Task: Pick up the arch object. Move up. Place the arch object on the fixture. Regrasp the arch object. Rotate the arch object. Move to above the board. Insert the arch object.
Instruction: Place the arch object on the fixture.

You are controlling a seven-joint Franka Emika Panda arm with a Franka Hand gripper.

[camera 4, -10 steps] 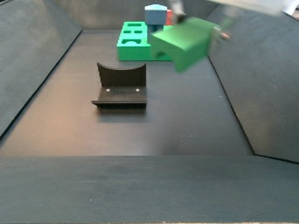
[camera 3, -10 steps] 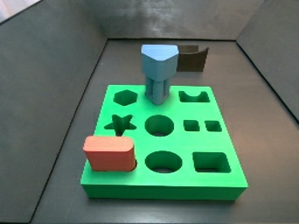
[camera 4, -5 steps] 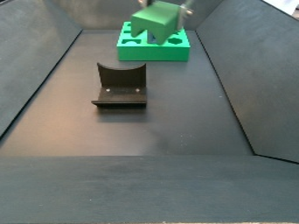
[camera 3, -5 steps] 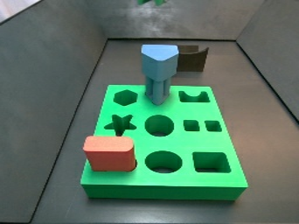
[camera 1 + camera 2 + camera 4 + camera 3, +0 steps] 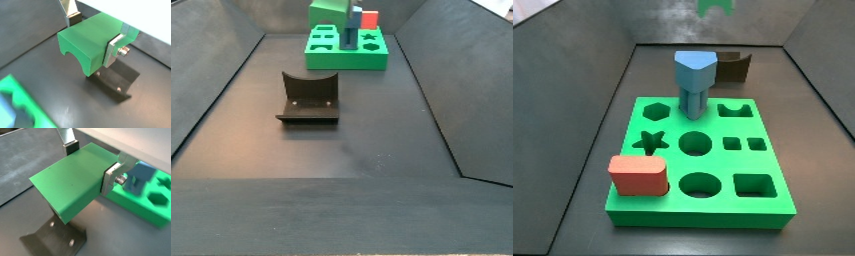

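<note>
My gripper point(image 5: 93, 35) is shut on the arch object point(image 5: 83, 42), a green block with its arch cut-out facing down. One silver finger point(image 5: 115, 49) presses its side, and the same grip shows in a wrist view point(image 5: 91, 163). The block hangs high in the air. It shows at the top edge in a side view point(image 5: 714, 6) and before the board in a side view point(image 5: 329, 13). The dark fixture point(image 5: 113, 82) stands on the floor below it, also seen in both side views point(image 5: 735, 68) point(image 5: 307, 98). The bright green board point(image 5: 700, 150) lies beyond.
A blue-grey pentagonal peg point(image 5: 695, 80) stands upright in the board, and a red rounded block point(image 5: 637, 175) sits at its near left corner. Grey sloping walls point(image 5: 573, 110) enclose the dark floor point(image 5: 331, 170).
The gripper has carried the arch object sideways toward the dark fixture. It now shows smaller and higher in one side view and further right at the other's top edge.
</note>
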